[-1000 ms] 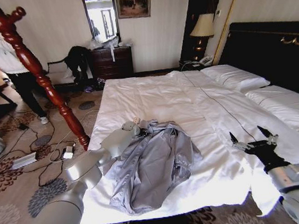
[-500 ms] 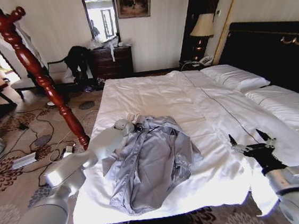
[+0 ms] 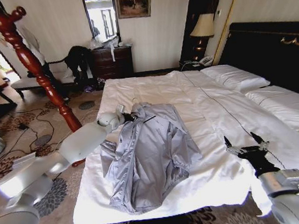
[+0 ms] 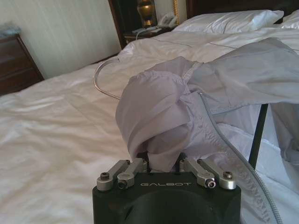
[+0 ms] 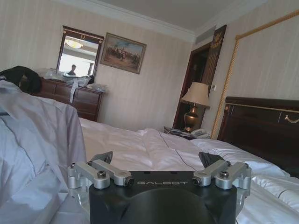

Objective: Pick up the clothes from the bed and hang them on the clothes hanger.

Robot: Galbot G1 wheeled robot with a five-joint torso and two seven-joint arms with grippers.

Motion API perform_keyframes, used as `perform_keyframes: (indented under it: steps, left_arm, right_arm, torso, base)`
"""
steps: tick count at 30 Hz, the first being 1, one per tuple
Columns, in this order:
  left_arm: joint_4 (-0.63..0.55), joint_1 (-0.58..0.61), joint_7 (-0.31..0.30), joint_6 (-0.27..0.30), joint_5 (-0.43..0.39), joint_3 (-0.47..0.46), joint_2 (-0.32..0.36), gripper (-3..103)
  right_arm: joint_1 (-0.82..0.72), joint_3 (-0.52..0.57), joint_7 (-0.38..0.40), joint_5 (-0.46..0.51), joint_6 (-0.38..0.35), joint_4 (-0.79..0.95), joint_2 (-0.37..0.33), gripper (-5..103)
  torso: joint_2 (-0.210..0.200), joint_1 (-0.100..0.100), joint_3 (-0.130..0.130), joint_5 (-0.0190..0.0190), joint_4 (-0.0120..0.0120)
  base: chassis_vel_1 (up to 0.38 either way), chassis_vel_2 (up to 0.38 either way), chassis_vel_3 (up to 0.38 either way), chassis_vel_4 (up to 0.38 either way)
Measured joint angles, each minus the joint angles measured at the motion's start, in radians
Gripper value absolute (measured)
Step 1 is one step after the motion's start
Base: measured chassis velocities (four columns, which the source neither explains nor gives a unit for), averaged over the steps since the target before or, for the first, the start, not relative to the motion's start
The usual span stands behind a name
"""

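The silvery-grey jacket (image 3: 151,154) lies spread on the white bed (image 3: 219,110), with its collar end raised off the sheet. My left gripper (image 3: 126,116) is shut on the bunched collar fabric (image 4: 159,121). The clothes hanger sits inside the jacket. Its black bar (image 4: 258,135) shows below the fabric and its wire hook (image 4: 95,77) sticks out past the collar. My right gripper (image 3: 245,146) hangs open over the bed's near right part, apart from the jacket, with nothing between its fingers (image 5: 105,157).
A reddish-brown wooden pole stand (image 3: 32,65) rises on the carpet left of the bed. Cables (image 3: 35,140) lie on the floor near it. A dark dresser (image 3: 112,62) and a lamp (image 3: 202,29) stand at the far wall. The black headboard (image 3: 271,51) runs along the right.
My left gripper has moved up the bed toward the far side, lifting the collar and pulling the jacket out longer. The right gripper has shifted slightly lower and to the left.
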Motion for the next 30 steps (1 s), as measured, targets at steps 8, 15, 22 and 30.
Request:
perform_keyframes:
  steps: [8, 15, 22, 30]
  left_arm:
    - [-0.152, 0.001, -0.027, -0.052, 0.008, -0.064, 0.191, 24]
    - [-0.242, 0.061, -0.089, -0.087, -0.017, -0.157, 0.272, 24]
    - [-0.383, 0.228, -0.083, -0.127, -0.032, -0.33, 0.445, 24]
    - [-0.498, 0.405, -0.018, -0.136, -0.048, -0.592, 0.661, 24]
  right_arm:
    - [0.0, -0.038, 0.0, -0.027, 0.008, 0.007, 0.048, 100]
    - [-0.002, -0.043, 0.001, -0.019, 0.01, 0.022, 0.055, 100]
    - [-0.007, -0.074, 0.004, -0.033, 0.01, 0.039, 0.091, 100]
    - [-0.002, -0.123, 0.004, -0.067, 0.014, 0.04, 0.133, 100]
  torso:
    - [0.0, 0.0, 0.0, -0.0001, 0.0]
    - [0.0, 0.0, 0.0, -0.0001, 0.0]
    - [0.0, 0.0, 0.0, 0.0, 0.0004]
    - [0.0, 0.0, 0.0, 0.0002, 0.0]
  base:
    - [0.0, 0.0, 0.0, 0.0]
    - [0.0, 0.0, 0.0, 0.0]
    - [0.0, 0.0, 0.0, 0.0]
    - [0.0, 0.0, 0.0, 0.0]
